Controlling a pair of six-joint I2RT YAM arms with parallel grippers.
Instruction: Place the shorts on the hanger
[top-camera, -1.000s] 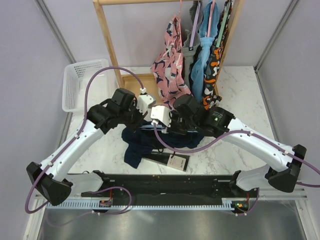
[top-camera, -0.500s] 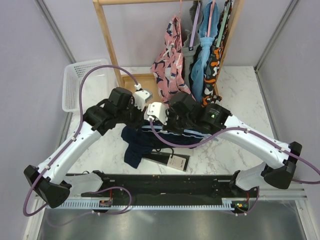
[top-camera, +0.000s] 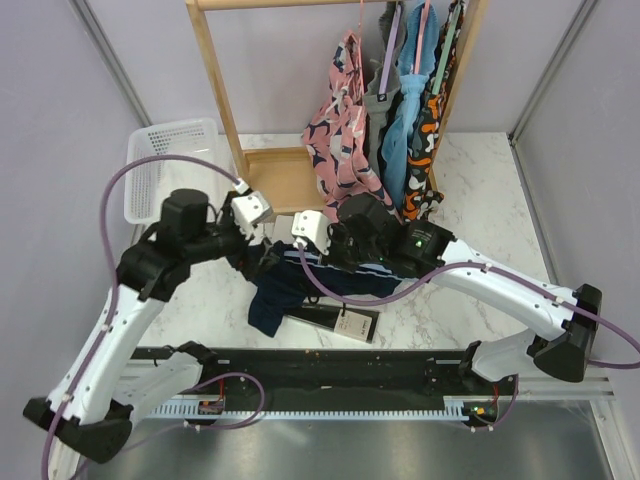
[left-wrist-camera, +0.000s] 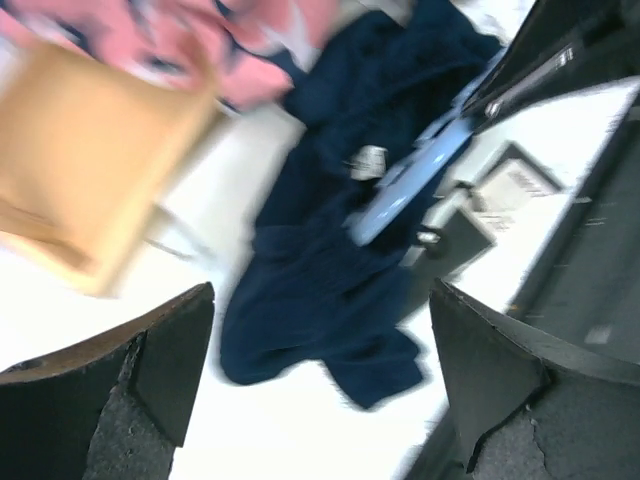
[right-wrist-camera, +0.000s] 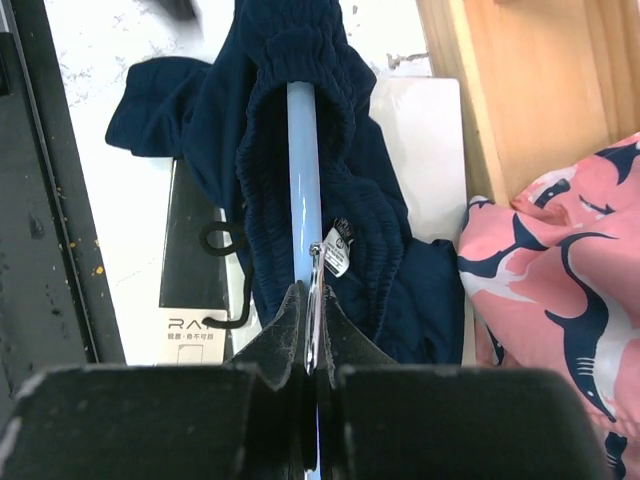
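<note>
The dark navy shorts (top-camera: 272, 300) lie bunched on the table between the arms, partly over a black box. In the right wrist view their waistband (right-wrist-camera: 262, 150) wraps around the light-blue hanger (right-wrist-camera: 300, 180), which runs straight away from the jaws. My right gripper (right-wrist-camera: 312, 325) is shut on the hanger's thin neck. The top view shows a strip of the hanger (top-camera: 372, 267) under the right wrist. My left gripper (left-wrist-camera: 320, 385) is open and empty, off to the left of the shorts (left-wrist-camera: 320, 290) and above the table; this view is blurred, with the hanger (left-wrist-camera: 410, 180) showing.
A black box (top-camera: 335, 320) lies under the shorts near the front rail (top-camera: 330, 365). Behind stands a wooden rack (top-camera: 222, 100) with its base (top-camera: 290, 170), hung with a pink garment (top-camera: 345, 120) and others (top-camera: 420, 130). A white basket (top-camera: 160, 165) sits far left.
My left gripper has opened, let go of the shorts and drawn back to the left. The right gripper with the hanger has shifted slightly left.
</note>
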